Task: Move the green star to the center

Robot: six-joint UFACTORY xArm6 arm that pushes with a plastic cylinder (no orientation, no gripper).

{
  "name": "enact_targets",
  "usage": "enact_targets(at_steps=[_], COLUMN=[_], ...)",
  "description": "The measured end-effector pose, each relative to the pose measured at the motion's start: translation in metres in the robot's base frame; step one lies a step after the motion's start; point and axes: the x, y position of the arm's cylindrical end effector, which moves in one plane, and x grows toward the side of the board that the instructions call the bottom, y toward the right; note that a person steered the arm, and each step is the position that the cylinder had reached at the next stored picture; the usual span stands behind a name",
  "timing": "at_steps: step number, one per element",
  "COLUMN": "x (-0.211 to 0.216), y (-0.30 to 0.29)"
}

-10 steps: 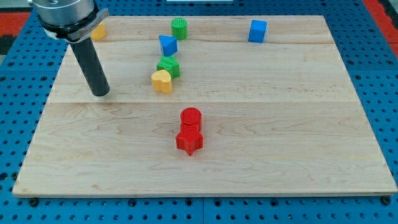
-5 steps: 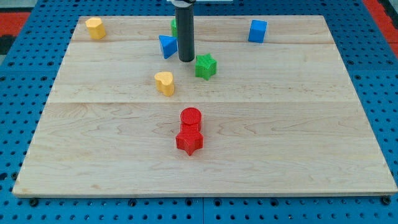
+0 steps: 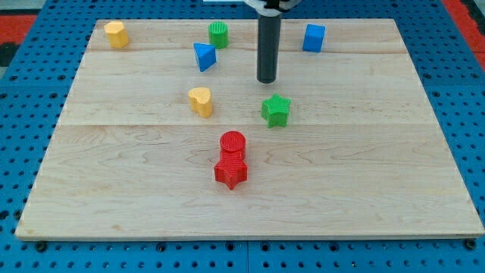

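The green star lies on the wooden board, a little right of and above the board's middle. My tip stands just above the star toward the view's top, a small gap apart from it and slightly to its left. The rod rises straight up out of the frame.
A yellow heart lies left of the star. A red cylinder touches a red star below it. A blue triangle, a green cylinder, a blue cube and a yellow block lie along the top.
The rod swept from the left side to the right past the blue triangle. The green star went from beside the yellow heart rightward and down to near the middle.
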Motion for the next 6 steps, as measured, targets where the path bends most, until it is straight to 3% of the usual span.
enact_targets(at_steps=[6], x=[0.041], y=[-0.010])
